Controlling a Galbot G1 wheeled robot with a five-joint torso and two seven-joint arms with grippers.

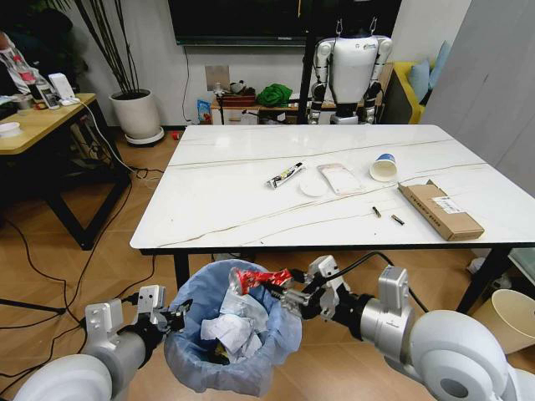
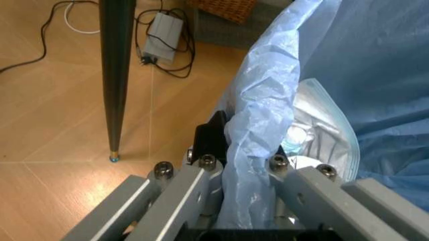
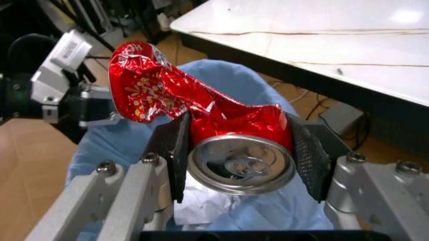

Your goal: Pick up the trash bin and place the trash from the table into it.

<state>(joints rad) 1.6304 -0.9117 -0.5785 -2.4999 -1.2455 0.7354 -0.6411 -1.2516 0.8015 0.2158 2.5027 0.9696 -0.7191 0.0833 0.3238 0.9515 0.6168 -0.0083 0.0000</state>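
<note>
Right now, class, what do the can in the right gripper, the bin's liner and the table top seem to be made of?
Crushed red can: thin metal, glossy printed skin, bare silvery lid with pull tab. Trash bin liner: thin light blue plastic film, crinkled and translucent. Table top: white, smooth, dark-veined, marble-look; real stone or laminate cannot be told.

The trash bin [image 1: 226,351] hides its base below the picture's edge; 2 small dark bits [image 1: 386,215] near the worktop's [image 1: 234,200] front edge are too small to identify.

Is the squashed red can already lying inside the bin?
No, the red can sits clamped between the right gripper's jaws, above the trash bin.
</note>
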